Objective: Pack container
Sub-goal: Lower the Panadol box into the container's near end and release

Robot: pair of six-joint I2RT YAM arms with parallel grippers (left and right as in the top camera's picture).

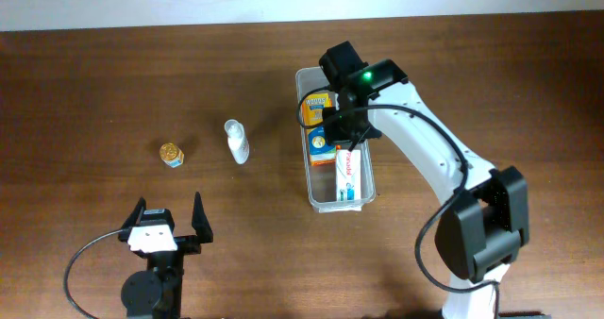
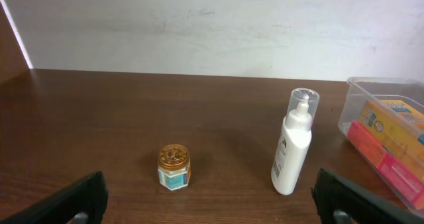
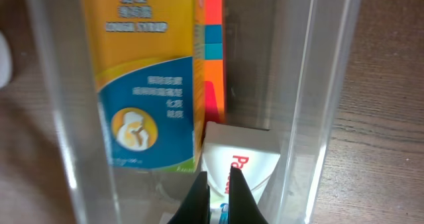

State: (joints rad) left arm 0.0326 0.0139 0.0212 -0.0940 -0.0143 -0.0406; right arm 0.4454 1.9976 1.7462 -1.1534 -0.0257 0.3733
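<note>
Right gripper (image 3: pixel 218 181) is pinching down narrow, both dark fingers (image 3: pixel 199 197) almost together above the end of a white-and-red box (image 3: pixel 242 154), and it's holding nothing. The tool is dipping straight into the container (image 3: pixel 318 85), which is sitting directly under it. A yellow-and-blue carton (image 3: pixel 149 85) is crowding in just to the left of the fingers. Just ahead of them a thin orange box (image 3: pixel 213 65) is standing pressed against the carton. The white-and-red box is lying in the slot between those two and the container's right wall.

From the overhead view, the right arm is stretching from its base forward and inward, wrist folding down over the middle of the bin.

Over on the other side, the left gripper (image 1: pixel 170 223) is sitting low near its base with fingers spread wide, gripping nothing. Ahead of it on the table (image 1: pixel 94 74) a small gold-lidded jar (image 1: pixel 171 154) is standing. A white pump bottle (image 1: pixel 237 142) is standing ahead and to its right, between that gripper and the container.
</note>
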